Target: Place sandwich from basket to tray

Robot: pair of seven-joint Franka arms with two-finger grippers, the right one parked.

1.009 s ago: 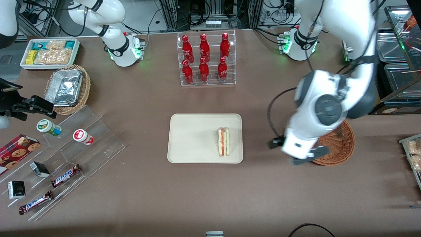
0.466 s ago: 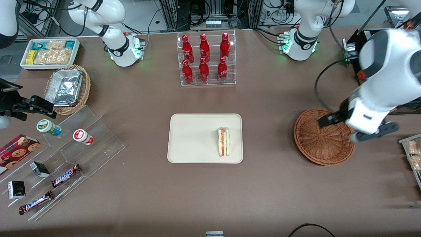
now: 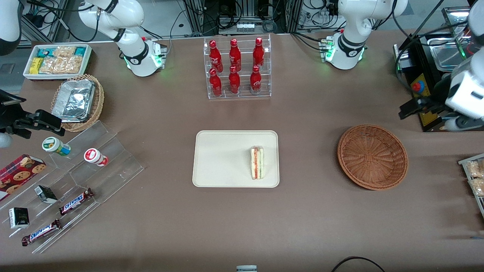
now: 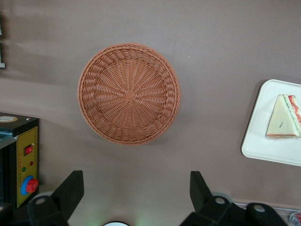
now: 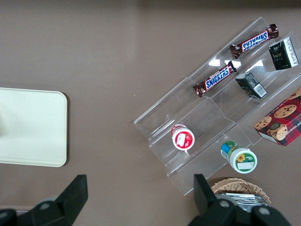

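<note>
The sandwich [image 3: 257,163] lies on the cream tray [image 3: 223,158], near the tray's edge that faces the basket. It also shows in the left wrist view [image 4: 282,117] on the tray [image 4: 273,151]. The reddish-brown wicker basket [image 3: 372,156] is empty, as the left wrist view [image 4: 129,93] also shows. My left gripper [image 3: 435,115] is open and empty. It hangs high, farther from the front camera than the basket, toward the working arm's end of the table. In the left wrist view the gripper [image 4: 135,188] has its fingers [image 4: 70,188] wide apart over bare table.
A black control box with a red button [image 3: 419,90] stands under the gripper. A clear rack of red bottles [image 3: 237,68] is at the back middle. An acrylic snack shelf [image 3: 75,177], a tan basket with foil containers [image 3: 77,102] and a white snack bin [image 3: 56,60] lie toward the parked arm's end.
My left arm has swung off the basket toward the working arm's end of the table and away from the front camera, uncovering the empty basket. The sandwich has not moved.
</note>
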